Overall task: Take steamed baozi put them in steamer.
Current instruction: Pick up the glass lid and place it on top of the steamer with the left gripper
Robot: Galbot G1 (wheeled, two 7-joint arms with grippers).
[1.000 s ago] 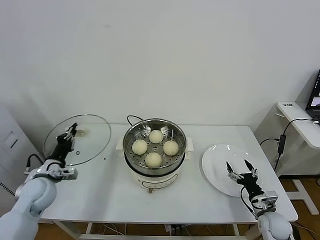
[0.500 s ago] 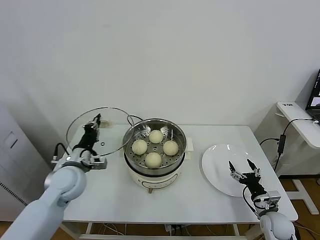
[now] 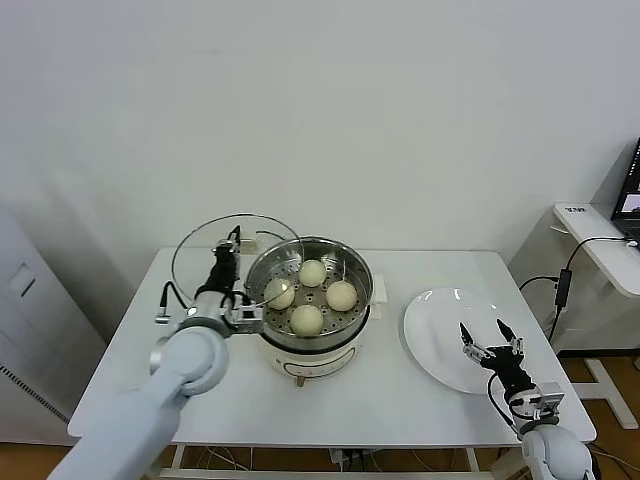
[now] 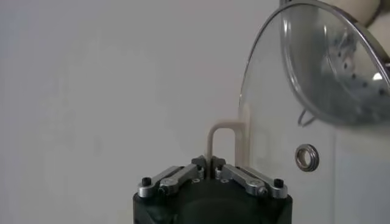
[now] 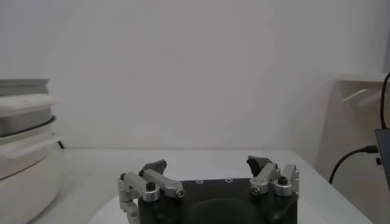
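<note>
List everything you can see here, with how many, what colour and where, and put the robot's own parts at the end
Table: one, white, under everything.
Steamer: one, shiny steel basket on a cream base, middle of the table.
Buns: four, cream-white, inside the steamer.
Glass lid: one, clear with a cream handle, held tilted at the steamer's left edge.
Plate: one, white, on the table to the right of the steamer, nothing on it.
Black cord: one, behind the steamer.
Left gripper: one, black, shut on the lid's handle.
Right gripper: one, black, open, over the plate's near edge.
</note>
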